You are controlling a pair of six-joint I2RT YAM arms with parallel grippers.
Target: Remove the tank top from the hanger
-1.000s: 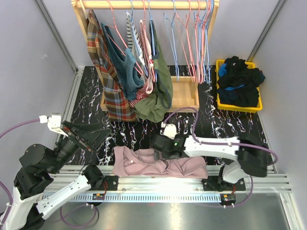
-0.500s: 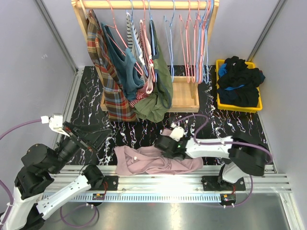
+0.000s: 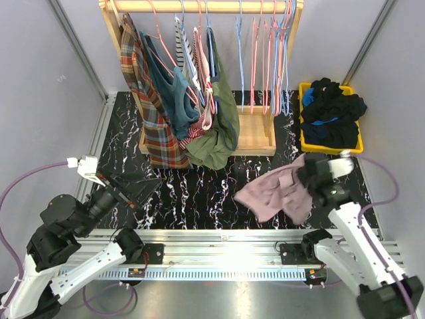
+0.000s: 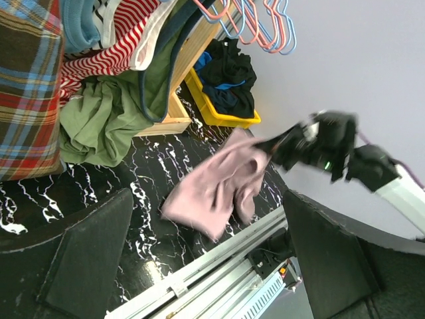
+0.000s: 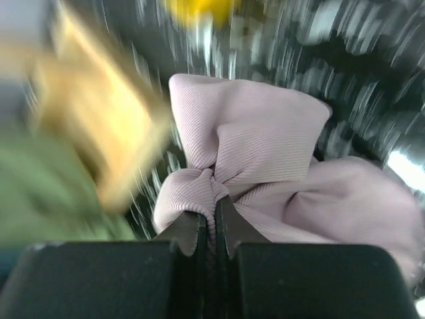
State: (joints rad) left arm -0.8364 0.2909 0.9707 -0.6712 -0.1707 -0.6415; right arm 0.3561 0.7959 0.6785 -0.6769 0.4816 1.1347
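One black, white-veined marble-look table (image 3: 199,193) carries everything. At its back stands one pale wooden clothes rack (image 3: 255,136). On the left half of its rail hang several garments bunched together, among them a red-and-blue plaid shirt (image 3: 156,126), a teal top (image 3: 178,93) and an olive green garment (image 3: 216,143). The right half holds a tight cluster of bare pink and blue wire hangers (image 3: 269,53), too closely packed to count. One yellow plastic bin (image 3: 332,150), heaped with dark clothes (image 3: 332,109), sits at the rack's right.

Two arms are in view. The right gripper (image 3: 309,171) is raised over the table's right side, just in front of the bin. Its fingers (image 5: 189,236) are pinched together on a fold of the one pale pink ribbed tank top (image 3: 279,193). The top is off any hanger and dangles crumpled to the gripper's left; whether its lower edge touches the table cannot be told. The left gripper (image 3: 147,189) hovers at the table's left side with its jaws spread wide and nothing between them.

Half a second ago the tank top lay stretched along the table's near edge at the centre, with the right gripper low on it. It has since been lifted and swung to the right. The bare hangers have drawn closer together, and the left arm has barely shifted.
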